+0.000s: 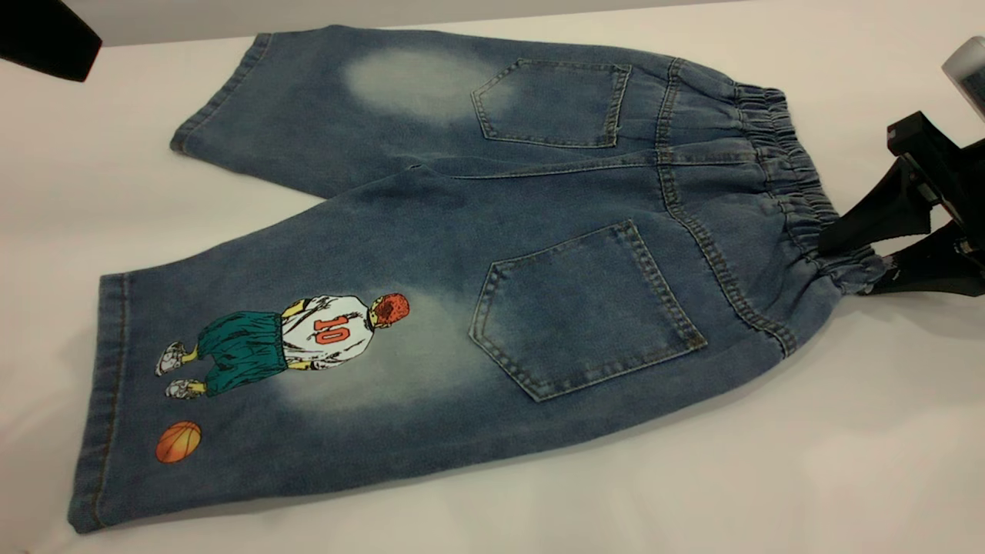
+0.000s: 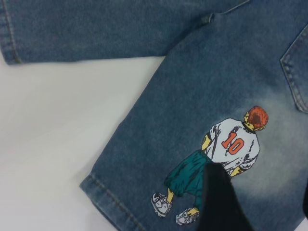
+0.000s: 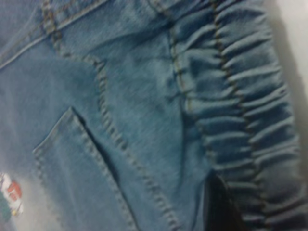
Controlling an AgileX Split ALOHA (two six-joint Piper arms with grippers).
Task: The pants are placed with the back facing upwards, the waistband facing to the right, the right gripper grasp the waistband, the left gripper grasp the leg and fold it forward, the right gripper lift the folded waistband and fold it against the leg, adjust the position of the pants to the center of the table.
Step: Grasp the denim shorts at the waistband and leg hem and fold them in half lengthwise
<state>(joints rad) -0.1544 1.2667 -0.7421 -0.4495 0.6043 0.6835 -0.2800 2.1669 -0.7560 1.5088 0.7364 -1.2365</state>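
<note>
Exterior, right gripper: the black claw with slim tapering fingers (image 1: 846,265) sits at the table's right edge, its two fingers spread in a V, tips against the near end of the ruched elastic denim waistband (image 1: 785,173); whether cloth is pinched between them I cannot tell.
Exterior, left gripper: only a black shape at the far left corner (image 1: 46,38); fingers not shown.
Exterior, pants: the knee-length blue washed-denim shorts (image 1: 539,231) lie flat, back pockets up, waistband toward the right edge, hems toward the left.
Exterior, leg: the denim leg printed with a player in a white number 10 jersey (image 1: 254,369) lies nearer the front edge, the orange ball beside its hem.
Exterior, table: plain white surface (image 1: 846,462) around the shorts.
Left wrist view: one black finger (image 2: 221,202) hangs over the printed leg beside the player's feet; contact unclear.
Right wrist view: the waistband fills one side, a dark finger (image 3: 219,207) at its gathered edge beside a pocket.
</note>
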